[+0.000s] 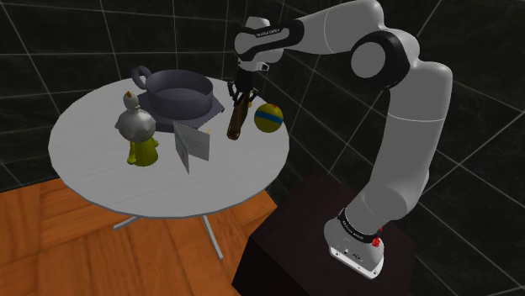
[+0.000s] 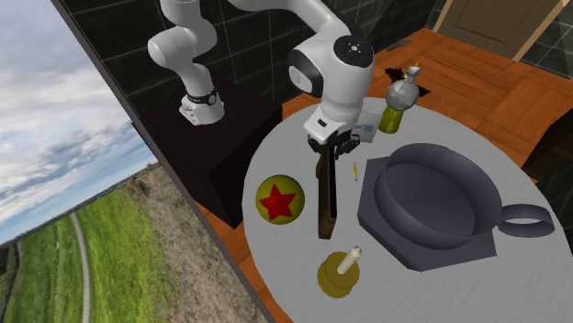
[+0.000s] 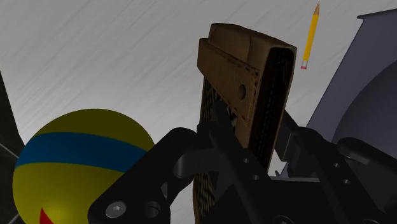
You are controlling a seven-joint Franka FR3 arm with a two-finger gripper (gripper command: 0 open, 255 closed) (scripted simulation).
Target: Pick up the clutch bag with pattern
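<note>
Standing stiff on the table, the patterned clutch bag (image 1: pixel 236 122) is clamped at its upper end by the gripper (image 1: pixel 241 94).

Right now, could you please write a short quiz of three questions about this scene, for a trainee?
1. True or false: the end effector is shut on the brown clutch bag.
2. Which colour is the stripe around the yellow ball? A blue, B green, C white.
3. Which thin thing lies on the table between the bag and the dark pan?
Key: 1 true; 2 A; 3 the pencil.
</note>
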